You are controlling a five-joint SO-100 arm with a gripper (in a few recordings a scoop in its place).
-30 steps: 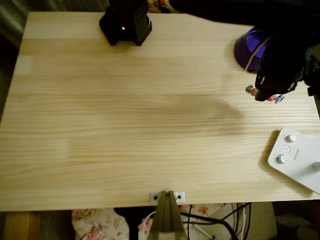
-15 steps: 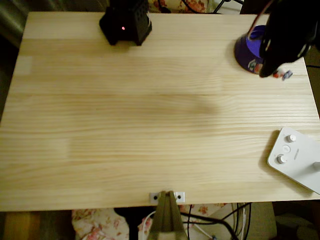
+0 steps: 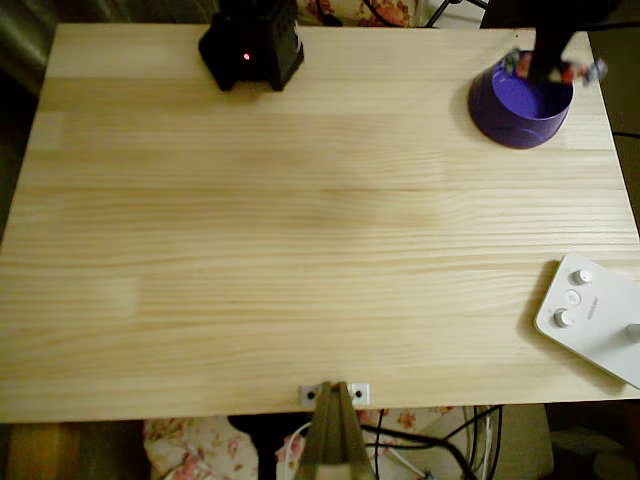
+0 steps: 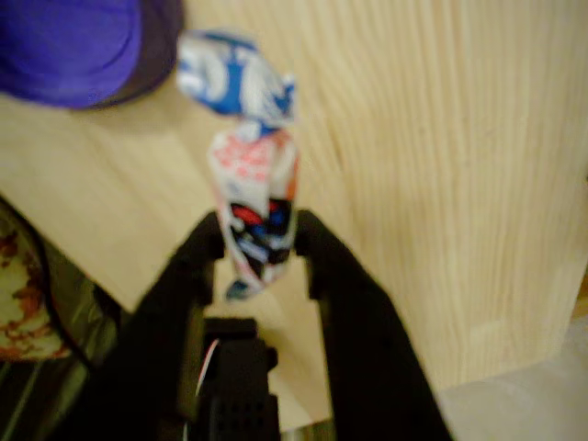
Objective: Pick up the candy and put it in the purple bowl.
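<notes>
Near the surface's [image 3: 300,220] far right corner, the overhead view shows the purple bowl [image 3: 520,105] with the candy [image 3: 575,72] above its far rim. The wrist view shows the gripper [image 4: 260,241] clenched on the candy [image 4: 253,197], the bowl [image 4: 83,46] at upper left.

Warm, dim indoor light with dark corners in the overhead view; the wrist view is soft and blurred throughout.

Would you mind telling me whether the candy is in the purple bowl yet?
Not yet: the candy is pinched in the gripper, held over the purple bowl.
</notes>
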